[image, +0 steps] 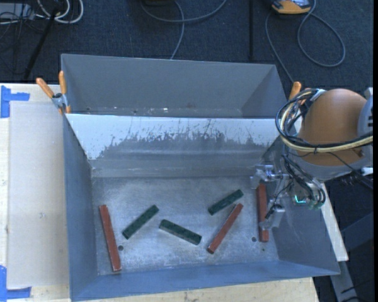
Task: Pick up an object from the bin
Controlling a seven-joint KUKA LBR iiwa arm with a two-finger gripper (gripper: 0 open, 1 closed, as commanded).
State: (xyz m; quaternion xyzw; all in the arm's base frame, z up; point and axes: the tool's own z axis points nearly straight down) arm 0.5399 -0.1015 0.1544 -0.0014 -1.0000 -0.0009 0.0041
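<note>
My gripper [272,214] hangs low at the bin's right side, close to the right wall. Right beside it, on its left, a red-brown bar [262,201] lies lengthwise on the floor, and its lower end reaches past the gripper toward the front. Whether the gripper touches this bar I cannot tell. Left of that, a dark green bar [225,201] lies at a slant. A second red-brown bar [225,228] slants just below the green one.
Further left on the bin floor lie two more dark green bars [181,231] [140,221] and a long red-brown bar [110,238] near the left wall. The arm with its orange cover and cables comes in over the right rim.
</note>
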